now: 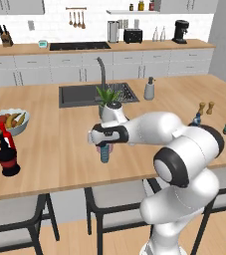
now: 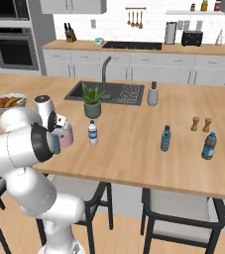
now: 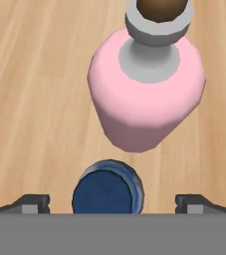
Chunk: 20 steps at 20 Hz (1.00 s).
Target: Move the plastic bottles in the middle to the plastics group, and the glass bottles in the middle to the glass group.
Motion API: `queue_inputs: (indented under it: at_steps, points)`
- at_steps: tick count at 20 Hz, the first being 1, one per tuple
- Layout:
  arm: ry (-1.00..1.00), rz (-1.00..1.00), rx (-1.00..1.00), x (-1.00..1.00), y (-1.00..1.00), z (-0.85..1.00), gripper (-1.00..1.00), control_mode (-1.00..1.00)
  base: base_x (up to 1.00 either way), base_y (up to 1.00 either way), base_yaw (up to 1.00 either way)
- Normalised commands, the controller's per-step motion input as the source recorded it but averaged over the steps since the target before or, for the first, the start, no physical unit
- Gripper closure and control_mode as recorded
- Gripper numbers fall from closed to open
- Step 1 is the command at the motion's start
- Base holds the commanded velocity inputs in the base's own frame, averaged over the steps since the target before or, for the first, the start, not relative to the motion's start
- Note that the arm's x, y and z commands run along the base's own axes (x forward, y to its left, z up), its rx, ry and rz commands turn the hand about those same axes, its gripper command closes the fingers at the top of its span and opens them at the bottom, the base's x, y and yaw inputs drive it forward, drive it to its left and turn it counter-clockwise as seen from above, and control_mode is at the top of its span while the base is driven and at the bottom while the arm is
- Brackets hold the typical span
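Hand view looks straight down: the fingers (image 3: 112, 201) stand wide apart and grasp nothing, with the dark teal-blue bottle (image 3: 107, 187) (seen cap-on) between them. Just beyond it stands the pink glass bottle (image 3: 147, 94). Both stand upright on the wooden table (image 1: 50, 149), near its front edge.

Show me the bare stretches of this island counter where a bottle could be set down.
Widest free patch: the wood between the black-and-red bottle and the robot's hand. Another lies between the white bottle and the nearest blue water bottle. Crowded: under the open tool, where the dark blue bottle stands beside the pink bottle.
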Motion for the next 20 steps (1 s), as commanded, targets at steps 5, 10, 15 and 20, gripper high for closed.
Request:
queue_inputs:
  at_steps: [5,10,15,20]
  points:
    - [0.0,0.0,0.0,0.09,0.02,-0.06,-1.0,-1.0,0.0,0.0,0.0]
    - [0.0,0.0,0.0,0.02,0.0,-0.08,-1.0,-1.0,0.0,0.0,0.0]
    - [-0.04,0.0,0.0,-0.01,0.0,0.0,-1.0,-1.0,0.0,0.0,0.0]
    - [-0.05,0.0,0.0,0.0,0.0,0.0,-1.0,-1.0,0.0,0.0,0.0]
